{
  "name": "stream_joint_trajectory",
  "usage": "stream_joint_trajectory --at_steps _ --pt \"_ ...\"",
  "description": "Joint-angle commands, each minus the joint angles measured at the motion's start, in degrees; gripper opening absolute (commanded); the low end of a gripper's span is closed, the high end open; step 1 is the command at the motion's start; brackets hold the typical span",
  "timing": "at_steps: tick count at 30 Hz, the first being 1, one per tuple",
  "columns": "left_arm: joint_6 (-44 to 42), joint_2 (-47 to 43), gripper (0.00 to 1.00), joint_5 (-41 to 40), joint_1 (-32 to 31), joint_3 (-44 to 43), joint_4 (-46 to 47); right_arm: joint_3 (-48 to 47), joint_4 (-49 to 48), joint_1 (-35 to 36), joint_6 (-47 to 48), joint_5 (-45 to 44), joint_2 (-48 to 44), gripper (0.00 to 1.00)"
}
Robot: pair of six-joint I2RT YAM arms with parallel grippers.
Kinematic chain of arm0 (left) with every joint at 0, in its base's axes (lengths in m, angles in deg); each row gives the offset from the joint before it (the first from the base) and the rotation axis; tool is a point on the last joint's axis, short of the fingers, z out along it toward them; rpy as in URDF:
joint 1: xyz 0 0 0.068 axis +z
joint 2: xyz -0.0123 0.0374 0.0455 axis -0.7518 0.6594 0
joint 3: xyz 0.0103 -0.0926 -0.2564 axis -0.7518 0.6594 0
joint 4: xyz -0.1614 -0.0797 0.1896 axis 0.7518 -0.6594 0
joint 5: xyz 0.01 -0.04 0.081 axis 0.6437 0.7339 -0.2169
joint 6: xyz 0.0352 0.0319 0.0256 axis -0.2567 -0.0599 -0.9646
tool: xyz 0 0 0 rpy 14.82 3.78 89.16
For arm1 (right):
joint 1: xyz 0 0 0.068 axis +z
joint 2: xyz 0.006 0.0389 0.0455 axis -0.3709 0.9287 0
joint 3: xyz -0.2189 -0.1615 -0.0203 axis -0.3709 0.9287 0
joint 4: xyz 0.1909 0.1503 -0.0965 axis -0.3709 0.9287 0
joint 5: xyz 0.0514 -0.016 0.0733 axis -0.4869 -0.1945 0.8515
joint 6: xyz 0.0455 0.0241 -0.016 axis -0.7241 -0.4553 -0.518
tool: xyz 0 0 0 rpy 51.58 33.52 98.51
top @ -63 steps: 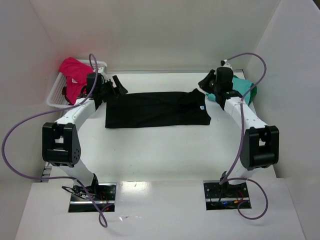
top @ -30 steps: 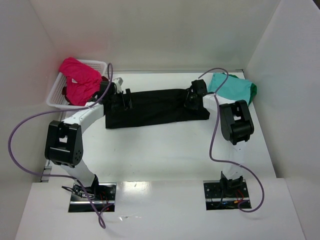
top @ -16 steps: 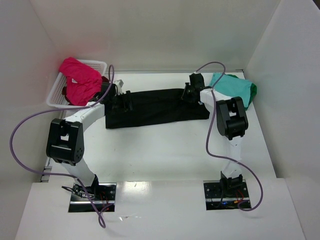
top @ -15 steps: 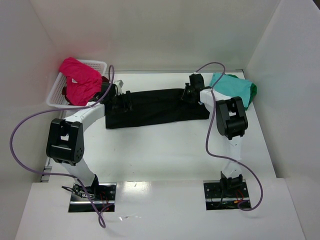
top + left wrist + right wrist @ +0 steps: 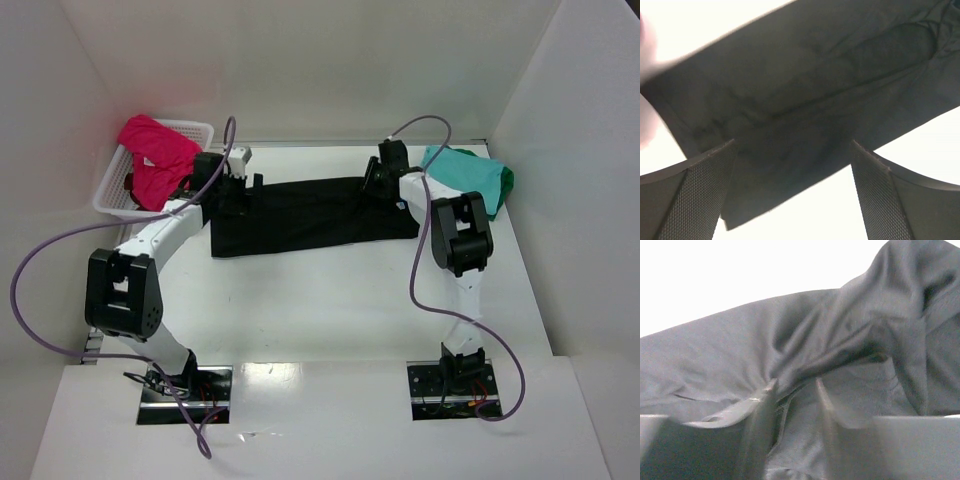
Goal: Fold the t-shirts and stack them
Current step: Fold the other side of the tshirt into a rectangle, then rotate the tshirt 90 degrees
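Observation:
A black t-shirt [image 5: 310, 215] lies as a long folded band across the far half of the table. My left gripper [image 5: 243, 192] hovers over its left end. In the left wrist view this gripper [image 5: 792, 192] stands wide open, with the dark cloth [image 5: 815, 90] flat beneath it and nothing held. My right gripper [image 5: 375, 190] is at the band's right end. There its blurred fingers [image 5: 760, 425] stand apart over rumpled black cloth [image 5: 715, 360], gripping nothing. A teal t-shirt [image 5: 462, 172] lies on a green one [image 5: 506, 184] at the far right. A magenta-pink t-shirt [image 5: 155, 158] is heaped in the basket.
The white lattice basket [image 5: 108, 195] sits at the far left corner against the wall. White walls close in the table at the back and on both sides. Purple cables loop from both arms over the near table.
The black shirt has barely changed shape. My right gripper has opened and let go of the cloth at its right end. My left gripper has spread wider and drawn slightly back.

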State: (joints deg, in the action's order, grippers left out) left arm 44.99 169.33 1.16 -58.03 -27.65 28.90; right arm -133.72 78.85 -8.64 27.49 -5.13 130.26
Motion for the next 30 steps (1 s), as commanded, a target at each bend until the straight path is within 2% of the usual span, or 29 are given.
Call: stream_joint_trajectory --at_steps 1,2,3,5,11,15,20,30 --pt "-20.09 1.01 1.0 3.46 0.14 -3.7 2.58 -3.44 -0.35 -1.27 0.92 0.13 -7.79 0.71" --pt "-24.57 2.81 1.0 4.84 0.8 -4.48 1.52 -2.94 -0.35 -1.27 1.37 0.46 -9.65 0.87" --pt "-27.79 4.57 1.0 6.81 1.58 -5.49 0.16 -2.27 -0.35 -1.27 1.62 1.04 -10.43 0.95" --pt "-31.26 9.61 1.0 11.42 2.83 -9.29 -4.24 -0.69 0.41 -1.27 1.83 1.77 -12.77 1.0" --pt "-37.04 18.89 1.0 22.0 5.72 -18.9 -12.66 4.97 1.36 -1.27 1.09 3.73 -18.17 1.0" --pt "-38.37 23.3 1.0 20.78 5.76 -20.97 -15.0 9.06 1.94 -1.27 -0.39 3.73 -21.77 1.0" --pt "-39.94 24.58 1.0 19.37 5.76 -21.16 -16.77 12.18 0.62 -1.79 -1.89 3.49 -24.66 1.0" --pt "-40.22 28.01 1.0 22.17 5.76 -21.99 -21.46 16.59 0.53 -1.79 -3.47 2.86 -26.66 1.0"
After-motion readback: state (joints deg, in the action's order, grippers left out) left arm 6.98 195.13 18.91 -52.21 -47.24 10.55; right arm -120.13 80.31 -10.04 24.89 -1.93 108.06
